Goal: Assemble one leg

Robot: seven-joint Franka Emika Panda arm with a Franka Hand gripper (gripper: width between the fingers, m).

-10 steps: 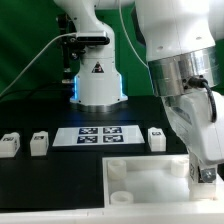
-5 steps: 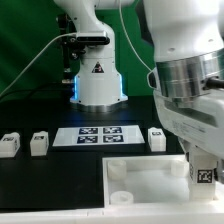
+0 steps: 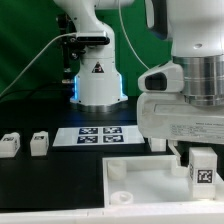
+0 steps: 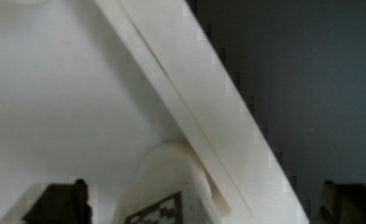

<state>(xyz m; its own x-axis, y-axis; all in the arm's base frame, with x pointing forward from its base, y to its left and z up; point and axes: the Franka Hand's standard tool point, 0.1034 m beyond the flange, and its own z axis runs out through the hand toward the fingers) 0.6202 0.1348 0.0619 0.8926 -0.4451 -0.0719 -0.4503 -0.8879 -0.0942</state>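
One leg (image 3: pixel 203 170), a white block with a black-and-white tag, stands upright at the near corner of the large white panel (image 3: pixel 140 182), on the exterior view's right. My gripper (image 3: pixel 199 158) hangs right over it with its fingers on either side. In the wrist view the leg (image 4: pixel 171 200) lies between the dark fingertips (image 4: pixel 59 202), with a gap on each side. The gripper (image 4: pixel 203 205) is open. The panel's edge (image 4: pixel 189 110) runs diagonally through that view.
Two more legs (image 3: pixel 10 145) (image 3: pixel 39 143) stand at the exterior view's left. Another leg (image 3: pixel 157 139) is partly hidden behind my hand. The marker board (image 3: pixel 97 135) lies in front of the robot base (image 3: pixel 98 80). The panel has a corner hole (image 3: pixel 119 198).
My hand has turned about its wrist, so its broad face shows. The leg at the panel's corner has stayed in place.
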